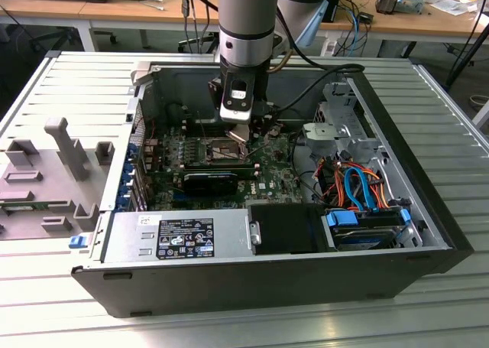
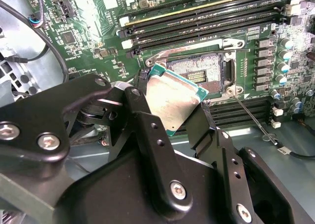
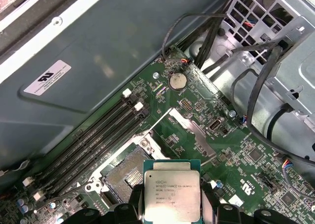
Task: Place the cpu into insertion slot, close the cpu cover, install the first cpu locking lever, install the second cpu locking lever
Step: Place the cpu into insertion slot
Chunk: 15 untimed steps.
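The black two-fingered gripper pinched the small square silver-topped cpu by its edges, just above the dark, silver-framed insertion slot. Beside the slot, the thin silvery windowed cpu cover stood open. Seating, closing and both locking steps were not yet done.

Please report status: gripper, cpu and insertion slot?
Arm's gripper shut on cpu. Held near insertion slot, not seated. Slot's cpu cover raised open.

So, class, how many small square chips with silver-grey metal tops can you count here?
1: the silver-topped square chip, gripped between the black jaws, near the silver-framed socket of the green motherboard.
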Each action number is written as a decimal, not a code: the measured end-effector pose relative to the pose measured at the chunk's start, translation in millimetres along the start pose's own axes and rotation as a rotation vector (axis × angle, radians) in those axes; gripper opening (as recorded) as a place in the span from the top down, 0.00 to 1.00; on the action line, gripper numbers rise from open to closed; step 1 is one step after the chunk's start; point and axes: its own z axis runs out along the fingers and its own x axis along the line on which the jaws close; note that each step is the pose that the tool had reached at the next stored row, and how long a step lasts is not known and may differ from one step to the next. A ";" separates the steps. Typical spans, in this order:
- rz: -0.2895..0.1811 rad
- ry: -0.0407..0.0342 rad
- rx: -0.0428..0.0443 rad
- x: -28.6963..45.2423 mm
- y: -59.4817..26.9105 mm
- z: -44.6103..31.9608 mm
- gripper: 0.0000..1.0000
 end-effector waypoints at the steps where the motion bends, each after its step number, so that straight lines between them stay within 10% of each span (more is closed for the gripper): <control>1: 0.003 -0.0002 0.0000 0.0 0.0 0.0 0.45; 15: 0.021 -0.0017 -0.0004 0.0 0.0 0.1 0.45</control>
